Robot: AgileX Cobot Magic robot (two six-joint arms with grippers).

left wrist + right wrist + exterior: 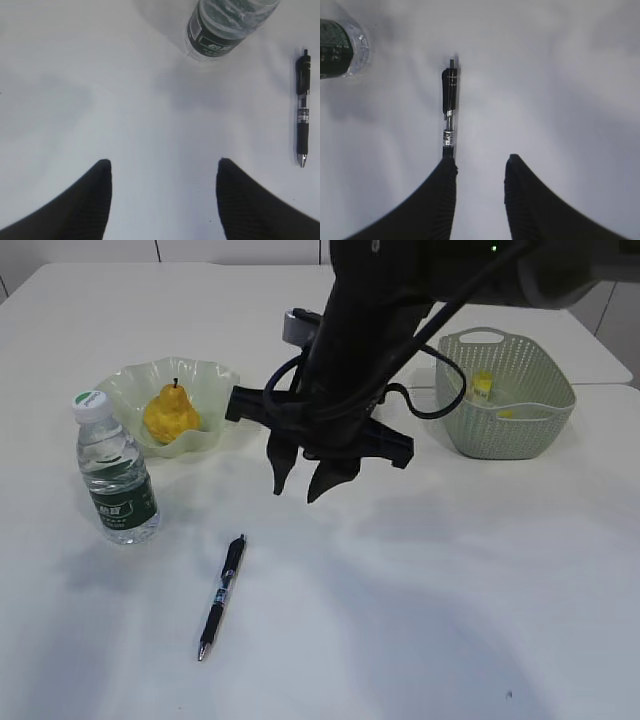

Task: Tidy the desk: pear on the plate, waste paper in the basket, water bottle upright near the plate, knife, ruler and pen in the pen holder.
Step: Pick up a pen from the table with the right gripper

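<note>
Though near, pen (449, 107) beside fingers (442, 200).

Along the far side ran a pale wall (240, 250) split by thin dark vertical seams into panels. At the upper right corner, a grey strip of the background (622, 312) showed beyond the white edge. A tiny dark speck (508, 695) lay near the lower right, well apart from everything else.
</note>
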